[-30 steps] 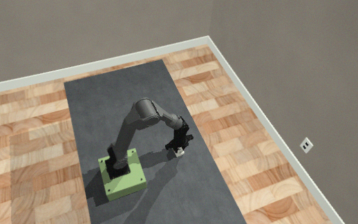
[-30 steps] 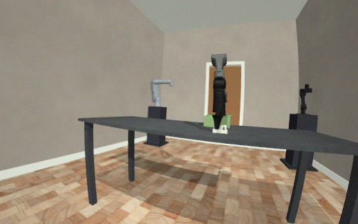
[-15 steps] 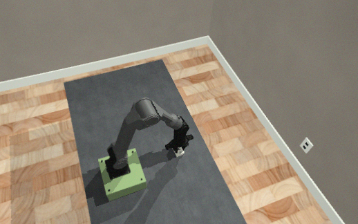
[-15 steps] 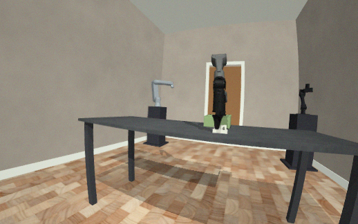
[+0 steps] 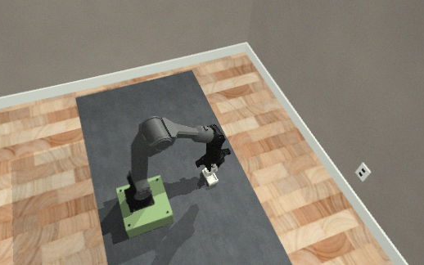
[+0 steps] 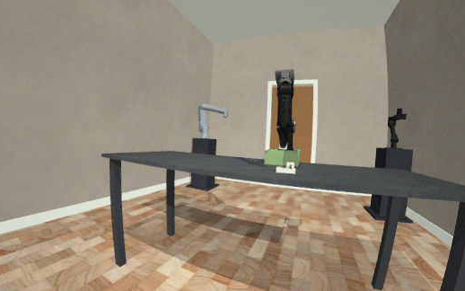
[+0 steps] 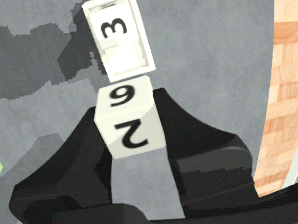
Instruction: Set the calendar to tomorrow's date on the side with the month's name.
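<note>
The small white tray lies flat on the dark table; it also shows in the top view [image 5: 210, 178] and the exterior view [image 6: 285, 170]. One white cube [image 7: 112, 27] stands in the tray's far slot with a 3 on its upper face. The slot next to it [image 7: 125, 58] is empty. My gripper [image 7: 130, 112] is shut on the second white cube [image 7: 129, 123] and holds it above the tray's near end. That cube shows a 6 or 9 on one face and a 2 on another. The gripper [image 5: 211, 165] hangs straight down over the tray.
The arm's green base block [image 5: 145, 205] stands on the table close to the tray. The table's right edge [image 5: 246, 172] is a short way beyond the tray. Two other arms on pedestals [image 6: 204, 148] stand on the floor behind the table.
</note>
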Controlling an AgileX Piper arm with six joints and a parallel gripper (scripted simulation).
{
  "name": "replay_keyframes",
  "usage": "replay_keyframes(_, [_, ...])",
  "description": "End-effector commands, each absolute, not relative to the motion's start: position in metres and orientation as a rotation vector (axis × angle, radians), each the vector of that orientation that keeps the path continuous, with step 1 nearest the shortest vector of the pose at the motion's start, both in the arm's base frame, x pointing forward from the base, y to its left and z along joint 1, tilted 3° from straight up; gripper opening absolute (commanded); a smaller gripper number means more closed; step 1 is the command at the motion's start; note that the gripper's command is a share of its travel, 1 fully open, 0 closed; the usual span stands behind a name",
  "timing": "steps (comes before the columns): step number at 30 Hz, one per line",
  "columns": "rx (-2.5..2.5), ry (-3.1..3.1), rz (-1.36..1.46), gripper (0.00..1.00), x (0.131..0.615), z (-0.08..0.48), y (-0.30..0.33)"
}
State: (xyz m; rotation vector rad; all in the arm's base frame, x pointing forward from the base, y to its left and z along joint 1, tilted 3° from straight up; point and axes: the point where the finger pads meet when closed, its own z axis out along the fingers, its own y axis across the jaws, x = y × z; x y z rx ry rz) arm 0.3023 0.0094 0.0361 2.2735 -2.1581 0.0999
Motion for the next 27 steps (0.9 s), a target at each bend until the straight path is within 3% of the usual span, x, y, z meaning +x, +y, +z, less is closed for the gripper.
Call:
replay_keyframes(1, [2.274, -2.157, 0.099, 0.33, 0.302, 0.041, 0.010])
replay_keyframes(27, [2.178, -2.252, 0.095, 0.33, 0.301, 0.055, 0.010])
